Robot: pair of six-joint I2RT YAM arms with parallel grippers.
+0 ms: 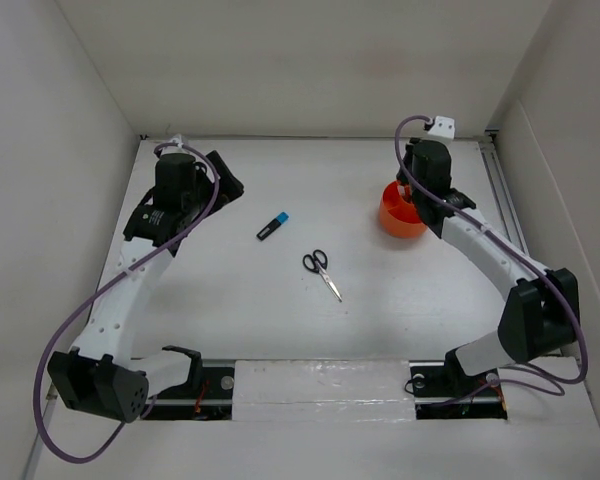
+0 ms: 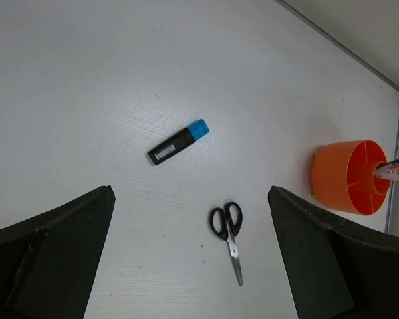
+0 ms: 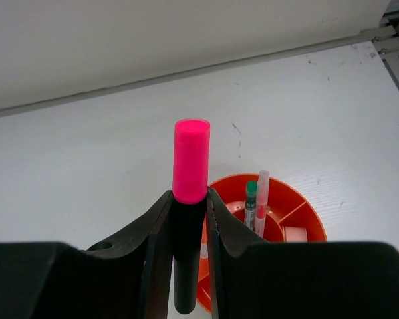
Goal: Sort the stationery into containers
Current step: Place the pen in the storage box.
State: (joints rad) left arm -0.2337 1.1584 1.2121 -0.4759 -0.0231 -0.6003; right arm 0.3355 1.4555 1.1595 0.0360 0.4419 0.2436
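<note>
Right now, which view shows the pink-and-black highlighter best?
Right wrist: the highlighter stands centre frame, clamped in the right hand, pink cap showing. Top external hides it behind the right arm; left wrist does not show it.

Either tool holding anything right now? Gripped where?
Right tool holds the pink-and-black highlighter, clamped on its black body just below the pink cap. Left tool is open and empty.
</note>
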